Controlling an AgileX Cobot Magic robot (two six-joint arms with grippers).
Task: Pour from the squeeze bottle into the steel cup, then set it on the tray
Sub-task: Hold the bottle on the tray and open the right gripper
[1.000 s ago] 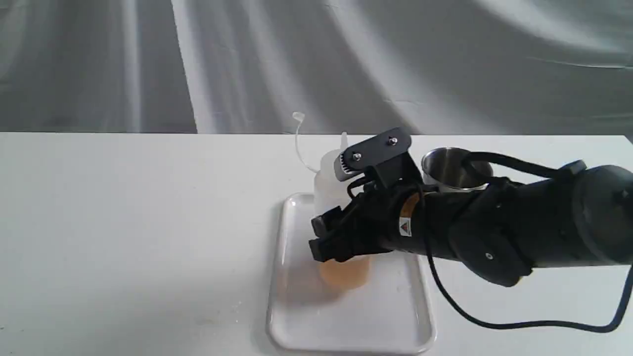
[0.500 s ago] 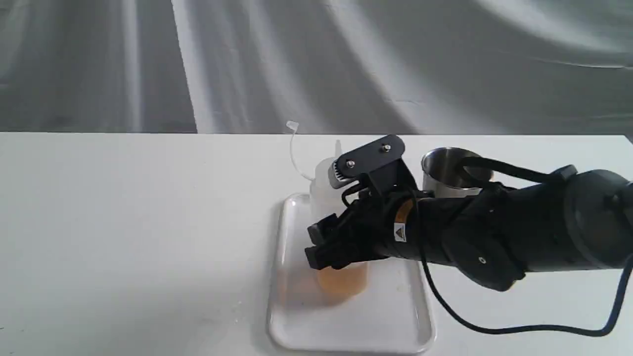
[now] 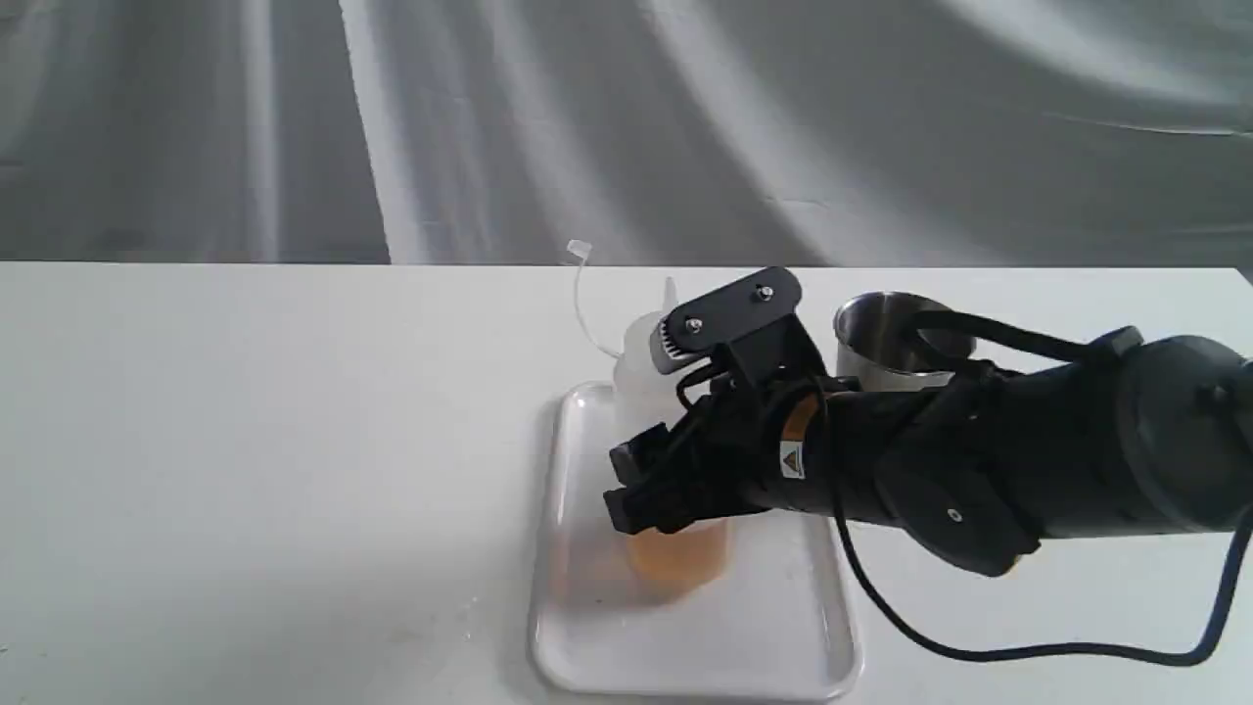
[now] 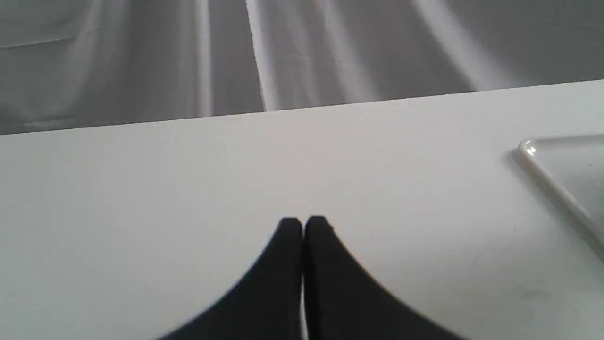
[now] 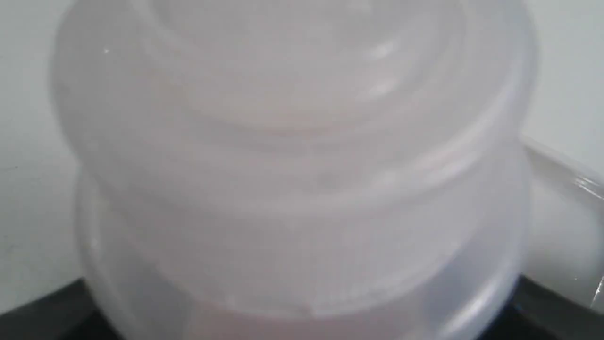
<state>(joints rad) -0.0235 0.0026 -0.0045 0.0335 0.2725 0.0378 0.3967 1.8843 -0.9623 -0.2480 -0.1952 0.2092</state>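
Observation:
The squeeze bottle stands upright on the white tray, amber liquid showing in its lower part, and its base seems to rest on the tray floor. My right gripper is shut on the bottle's middle, reaching in from the right. In the right wrist view the bottle fills the picture, with a black finger at its side. The steel cup stands upright behind the right arm, beyond the tray's far right corner. My left gripper is shut on nothing, high over bare table.
The right arm's black cable loops over the table to the right of the tray. A corner of the tray shows in the left wrist view. A grey cloth backdrop hangs behind the table's far edge.
Over the last second my right gripper lowered the bottle a little and shifted it slightly left on the tray. In the last half second nothing moved.

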